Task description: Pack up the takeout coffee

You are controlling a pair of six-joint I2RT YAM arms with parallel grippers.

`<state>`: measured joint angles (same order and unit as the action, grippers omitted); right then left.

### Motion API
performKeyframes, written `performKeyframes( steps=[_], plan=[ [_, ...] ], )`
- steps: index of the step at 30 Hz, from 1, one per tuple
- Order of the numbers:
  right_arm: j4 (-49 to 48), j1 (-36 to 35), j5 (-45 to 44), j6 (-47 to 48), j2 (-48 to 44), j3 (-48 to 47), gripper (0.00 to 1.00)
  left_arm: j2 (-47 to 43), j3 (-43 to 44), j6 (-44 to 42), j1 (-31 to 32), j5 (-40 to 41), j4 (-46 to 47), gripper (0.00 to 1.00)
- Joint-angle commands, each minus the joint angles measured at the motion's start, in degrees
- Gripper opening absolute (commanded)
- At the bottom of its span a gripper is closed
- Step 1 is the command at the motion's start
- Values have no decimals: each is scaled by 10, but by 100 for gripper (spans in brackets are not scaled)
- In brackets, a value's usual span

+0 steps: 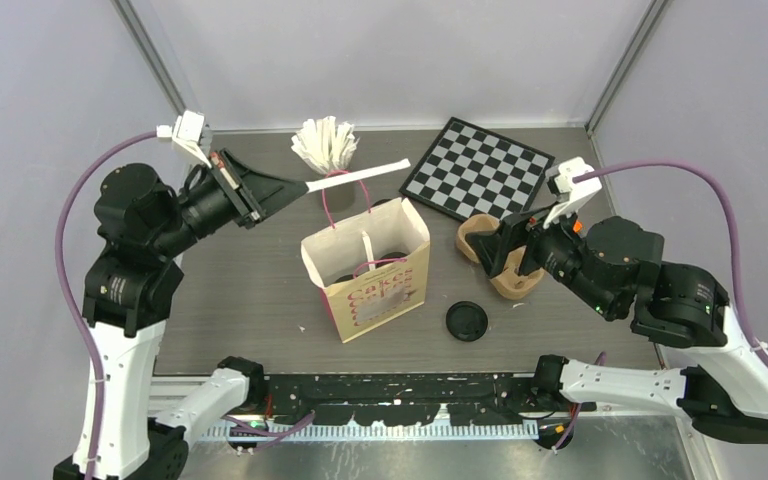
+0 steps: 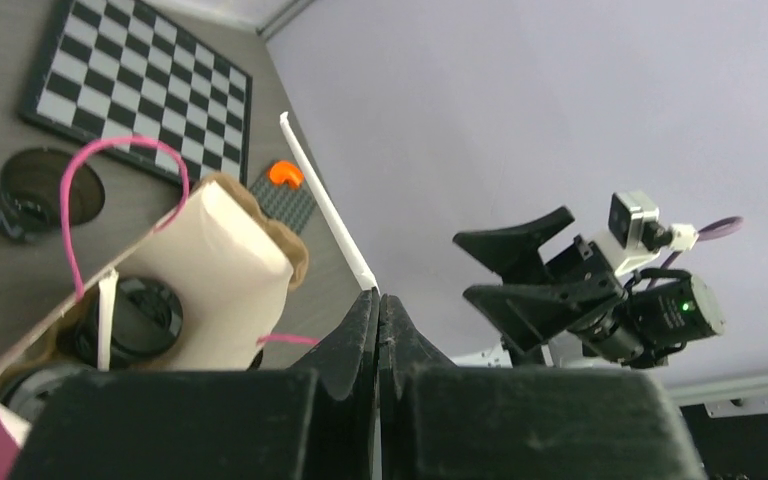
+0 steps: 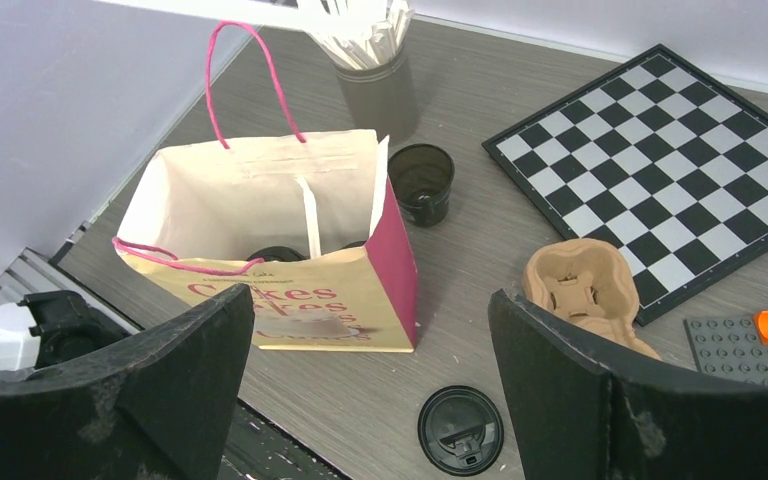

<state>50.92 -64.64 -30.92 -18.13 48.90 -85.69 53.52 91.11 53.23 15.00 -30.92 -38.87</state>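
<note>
Two lidded black takeout coffee cups [image 3: 278, 254] stand inside the open paper bag [image 1: 365, 270], with a white stirrer stick [image 3: 310, 215] among them. One open black cup [image 3: 421, 182] stands on the table behind the bag. Its loose black lid [image 1: 467, 321] lies in front of the bag's right side. My left gripper [image 1: 300, 188] hovers left of and above the bag, shut on another white stirrer stick [image 1: 360, 175] that reaches over the bag's mouth. My right gripper [image 1: 505, 250] hangs open and empty right of the bag, above the brown cup carrier [image 1: 500, 262].
A grey cup of white stirrers [image 1: 325, 145] stands behind the bag. A chessboard [image 1: 477, 168] lies at the back right. A grey studded plate with an orange piece [image 3: 750, 345] lies near the carrier. The bag's back pink handle sticks up.
</note>
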Motion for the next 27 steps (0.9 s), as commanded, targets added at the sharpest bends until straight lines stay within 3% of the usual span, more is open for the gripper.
performKeyframes(
  steps=[1,14,27],
  plan=[
    [-12,1,-6,-2,-18,0,91,-29,-9,-19,2,-34,-41,0],
    [3,2,-17,1,-32,4,91,-36,-25,-92,2,-21,-154,0],
    [20,2,-31,1,-36,-4,91,-39,-227,-59,2,-70,49,0]
  ],
)
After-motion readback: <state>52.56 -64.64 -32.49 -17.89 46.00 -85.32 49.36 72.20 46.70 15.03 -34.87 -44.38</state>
